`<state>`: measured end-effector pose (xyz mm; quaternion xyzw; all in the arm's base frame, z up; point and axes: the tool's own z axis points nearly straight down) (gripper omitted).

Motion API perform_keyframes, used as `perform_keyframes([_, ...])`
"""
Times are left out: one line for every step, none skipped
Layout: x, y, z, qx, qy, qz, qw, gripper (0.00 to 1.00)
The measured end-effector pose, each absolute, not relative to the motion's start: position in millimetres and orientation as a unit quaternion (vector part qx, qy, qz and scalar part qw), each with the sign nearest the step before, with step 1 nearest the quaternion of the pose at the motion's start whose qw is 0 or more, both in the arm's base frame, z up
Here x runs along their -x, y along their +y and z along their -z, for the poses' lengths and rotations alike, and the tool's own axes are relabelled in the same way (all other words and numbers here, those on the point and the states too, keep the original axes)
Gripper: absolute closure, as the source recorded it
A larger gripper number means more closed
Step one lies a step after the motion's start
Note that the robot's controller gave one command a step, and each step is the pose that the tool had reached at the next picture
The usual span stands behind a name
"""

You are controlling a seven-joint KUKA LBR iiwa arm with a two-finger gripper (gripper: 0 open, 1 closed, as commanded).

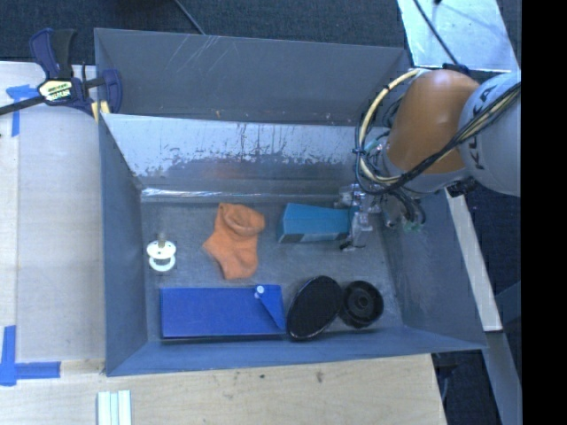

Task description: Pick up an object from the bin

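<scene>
The teal block lies on the bin floor, right of centre and near the back wall, its long side running left to right. Its right end meets the end effector, which stands low over the floor there and covers that end, so where the block stops is hidden. Whether the end effector is apart, together or clamped on the block cannot be told: its metal parts blend into a dark tangle at that spot, and contact with the block is just as unclear.

Above it the wrist carries an orange cover with looped cables down its left side, hiding the bin's back right corner.

Just left of the block, apart from it, lies a crumpled orange cloth. Further left, near the left wall, stands a small white thing, too small to name. Along the front wall lies a flat blue box, with a small pale piece at its upper right corner that is hard to make out. Touching the box's right end is a black oval case, and beside that a black round disc, below the end effector and apart from it
</scene>
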<state>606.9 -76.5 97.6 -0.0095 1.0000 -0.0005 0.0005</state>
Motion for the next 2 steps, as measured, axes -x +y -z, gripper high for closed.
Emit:
perform_keyframes([-607.4,-75.6,-98.5,0.009,1.000,0.000,0.001,1.00])
perform_keyframes([-578.9,-74.3,-217.3,0.013,1.000,0.000,-0.002,1.00])
